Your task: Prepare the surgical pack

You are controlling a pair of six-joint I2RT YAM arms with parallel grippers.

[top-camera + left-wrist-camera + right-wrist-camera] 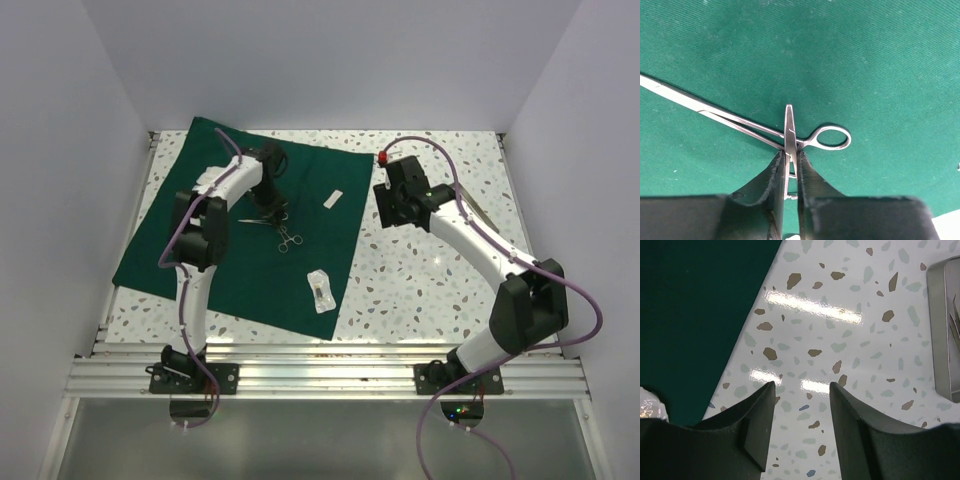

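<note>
One drape (310, 170) bears two instruments (288, 238), two packets (320, 290).

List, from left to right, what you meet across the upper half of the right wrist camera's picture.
In order: dark green drape → speckled tabletop → metal tray at the right edge.

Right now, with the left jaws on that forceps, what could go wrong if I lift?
1. The left jaws pinch the forceps only near its hinge; it could twist or slip out on lifting.
2. Its long shanks lie flat on the green drape; dragging could wrinkle it.
3. A second forceps lies close by and might get knocked.
</note>
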